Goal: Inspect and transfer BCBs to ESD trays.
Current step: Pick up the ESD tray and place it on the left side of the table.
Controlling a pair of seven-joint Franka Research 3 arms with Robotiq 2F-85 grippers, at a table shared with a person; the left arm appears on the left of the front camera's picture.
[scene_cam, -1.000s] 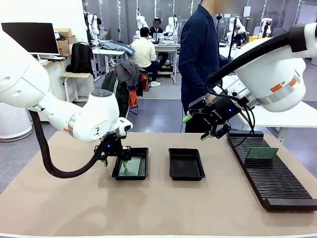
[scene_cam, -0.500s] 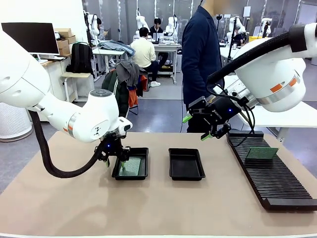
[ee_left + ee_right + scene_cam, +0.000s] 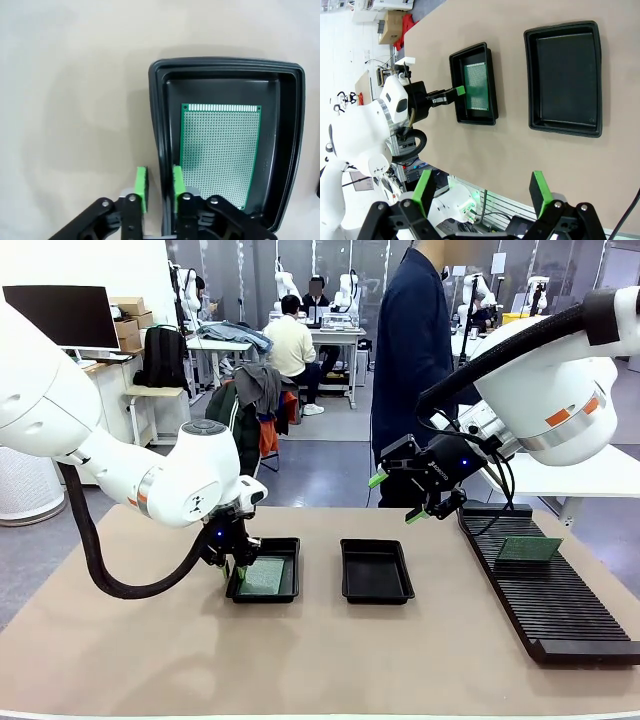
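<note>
Two black ESD trays sit side by side near the middle of the bench [image 3: 320,660], their long sides running from the near edge toward the far edge. The loaded tray [image 3: 262,598], the one closer to the bench's left edge, holds a BCB [image 3: 262,577] lying flat on its floor. In the left wrist view this green perforated board shows a strip of pale contacts along one short edge.

The left hand [image 3: 232,568] hangs at that tray's outer long wall, toward the near corner. Its green pads [image 3: 142,186] are drawn close, leaving only a narrow gap. The tray's rim shows in that gap, and I cannot tell whether the pads touch it. The board lies apart from the pads.

The empty tray [image 3: 377,597] lies just beside the loaded one, toward the right edge.

The right hand [image 3: 395,499] hovers above the bench, between the empty tray and a long black ribbed rack [image 3: 560,620] along the right edge. Its fingers are spread wide and hold nothing.

A second BCB [image 3: 527,548] rests on the rack near its far end.

A person [image 3: 410,360] in dark clothing stands at the bench's far edge.
</note>
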